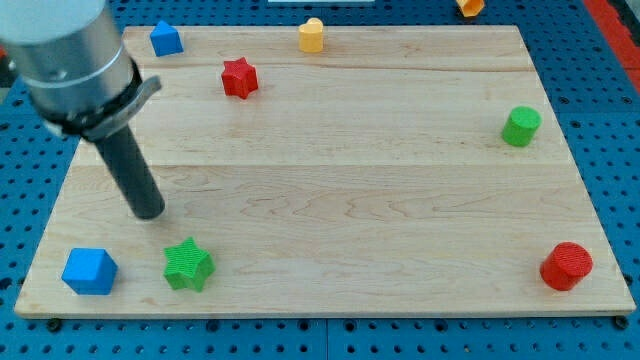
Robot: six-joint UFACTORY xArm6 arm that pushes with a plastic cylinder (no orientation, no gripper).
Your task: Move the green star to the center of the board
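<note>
The rod's tip (149, 212) rests on the wooden board (330, 190), bare and holding nothing, as it has no jaws to open or close. The green star (188, 265) lies just below the tip and a little toward the view's right, near it but apart, close to the board's bottom-left corner. A blue cube (90, 271) sits below the tip and to its left, beside the star.

The step in hand looks like the approach: the star has not been pushed toward the center and remains well short of it. Since the center lies up and to the right of the star, the tip is on the wrong side for a push. The next move probably calls for it to pass round to the star's lower-left, between star and cube, without nudging either, then push up and rightward.

Far from the tip, toward the right, stand a green cylinder (520, 127) and a red cylinder (567, 266); a red star (239, 78) lies above it.
</note>
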